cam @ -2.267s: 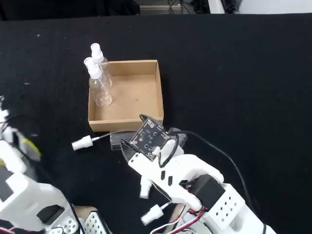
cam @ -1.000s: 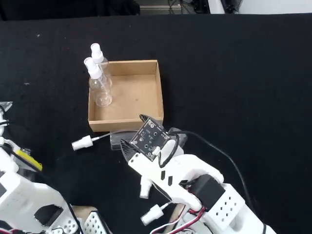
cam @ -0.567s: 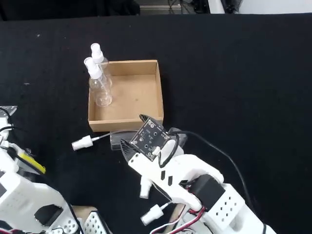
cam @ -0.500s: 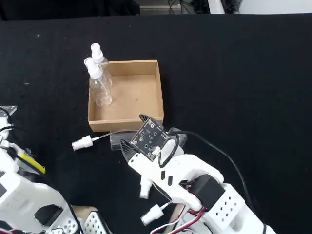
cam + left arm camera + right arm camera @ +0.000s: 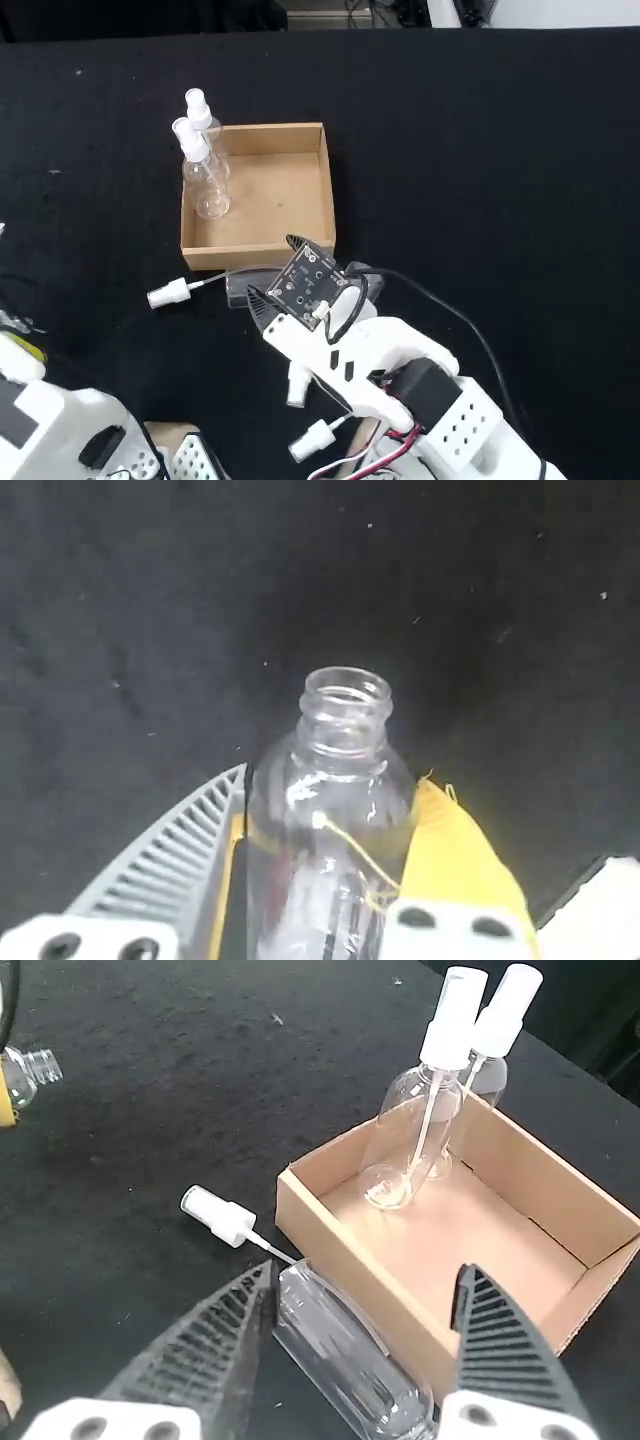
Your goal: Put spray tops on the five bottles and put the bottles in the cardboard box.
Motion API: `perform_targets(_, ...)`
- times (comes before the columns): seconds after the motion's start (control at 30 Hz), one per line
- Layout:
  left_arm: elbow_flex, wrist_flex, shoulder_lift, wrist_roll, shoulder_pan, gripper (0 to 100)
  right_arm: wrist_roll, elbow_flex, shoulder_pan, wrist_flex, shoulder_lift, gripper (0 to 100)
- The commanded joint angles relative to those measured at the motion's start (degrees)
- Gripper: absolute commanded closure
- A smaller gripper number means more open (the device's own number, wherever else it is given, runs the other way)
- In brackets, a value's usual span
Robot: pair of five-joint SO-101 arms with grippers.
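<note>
Bottle capping on black bench (image 5: 500, 150).
Clamps left claw (image 5: 335, 810) on uncapped bottle (image 5: 345, 720), neck free for spray top (image 5: 215, 1215); holds right claw (image 5: 365, 1290) apart above lying bottle (image 5: 350, 1350).

The cardboard box (image 5: 258, 256) is plain tan, the table (image 5: 480, 150) black. Two bottles (image 5: 208, 180) are clear with white spray tops (image 5: 190, 135). The left gripper (image 5: 335, 780) is ribbed grey and yellow; its uncapped bottle (image 5: 335, 830) is clear.

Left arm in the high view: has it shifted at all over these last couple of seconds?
Yes. The left arm has drawn back toward the picture's lower left corner, farther from the cardboard box.
</note>
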Motion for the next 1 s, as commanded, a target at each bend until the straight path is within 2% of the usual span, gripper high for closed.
perform_targets(0.0,-2.86,-0.26,-3.25,1.05,-1.1,97,0.62,-5.58,3.78,6.68,-1.19,74.0)
perform_targets(0.07,-2.77,-0.26,-3.6,5.27,-0.84,97,5.45,-11.03,5.98,14.51,-0.57,74.0)
perform_targets(0.2,-1.36,-1.93,-5.63,9.85,0.57,97,21.01,-16.66,7.21,31.56,-0.66,74.0)
perform_targets(0.33,3.65,-7.56,-8.26,18.64,2.33,97,30.51,-14.81,6.95,39.3,-1.01,74.0)
perform_targets(0.4,5.05,-8.09,-8.97,23.21,3.65,97,32.88,-13.14,5.8,39.74,-0.66,74.0)
perform_targets(0.5,5.49,-8.35,-8.62,29.27,4.0,97,33.67,-9.98,0.18,39.91,-0.57,74.0)
perform_targets(0.63,3.38,-7.91,-6.68,34.2,3.65,97,33.58,-7.08,-5.71,37.01,-0.04,74.0)
perform_targets(0.8,-1.01,-4.66,-3.25,36.22,3.3,97,34.55,-2.86,-10.73,32.88,7.43,73.9)
perform_targets(0.97,-10.24,3.52,1.67,36.04,0.04,97,42.55,1.01,-12.04,27.16,14.02,73.7)
